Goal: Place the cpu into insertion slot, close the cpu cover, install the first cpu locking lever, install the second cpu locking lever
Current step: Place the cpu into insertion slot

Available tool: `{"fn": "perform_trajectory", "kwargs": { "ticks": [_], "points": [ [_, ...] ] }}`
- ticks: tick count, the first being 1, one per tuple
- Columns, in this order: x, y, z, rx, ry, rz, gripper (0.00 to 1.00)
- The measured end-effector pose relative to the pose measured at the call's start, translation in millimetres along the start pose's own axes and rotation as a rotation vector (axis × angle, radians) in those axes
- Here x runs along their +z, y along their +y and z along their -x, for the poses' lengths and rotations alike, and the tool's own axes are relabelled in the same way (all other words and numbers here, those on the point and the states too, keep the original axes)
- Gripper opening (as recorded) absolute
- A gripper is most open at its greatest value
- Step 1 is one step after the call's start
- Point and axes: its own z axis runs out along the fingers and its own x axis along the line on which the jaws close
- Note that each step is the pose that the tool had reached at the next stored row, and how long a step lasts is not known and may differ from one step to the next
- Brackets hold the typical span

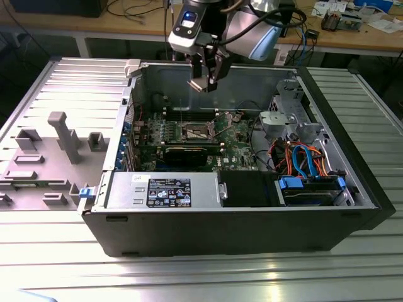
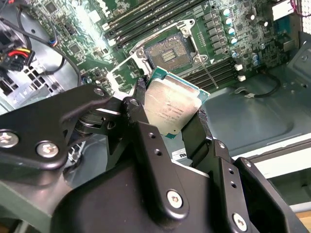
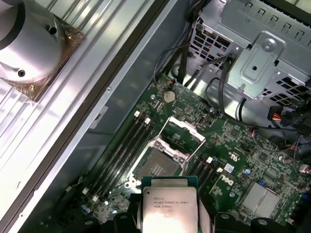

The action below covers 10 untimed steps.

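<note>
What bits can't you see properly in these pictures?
- Second wrist view: fingers of the claw hide the gripped edges of the cpu.
- First wrist view: the picture's edge cuts off part of the cpu.
- Exterior view: the insertion slot has pins too small to make out.

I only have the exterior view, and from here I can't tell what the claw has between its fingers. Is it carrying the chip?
Observer: Yes. In both wrist views the claw is shut on the chip, gripping it by its edges with the silver top showing.
Operator: Is the socket free to take it?
Observer: In the first wrist view the socket is bare. Its dark pin field shows with nothing seated in it.
Operator: And the cover?
Observer: The cover is swung open, tilted up off the socket on the side away from the chip.
</note>
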Motion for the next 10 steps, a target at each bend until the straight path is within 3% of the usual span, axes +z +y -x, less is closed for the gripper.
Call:
{"fn": "perform_trajectory", "kwargs": {
  "ticks": [10],
  "points": [
    [6.2, -0.5, 0.2, 0.141, -0.0092, -0.0008, 0.55]
  ]
}}
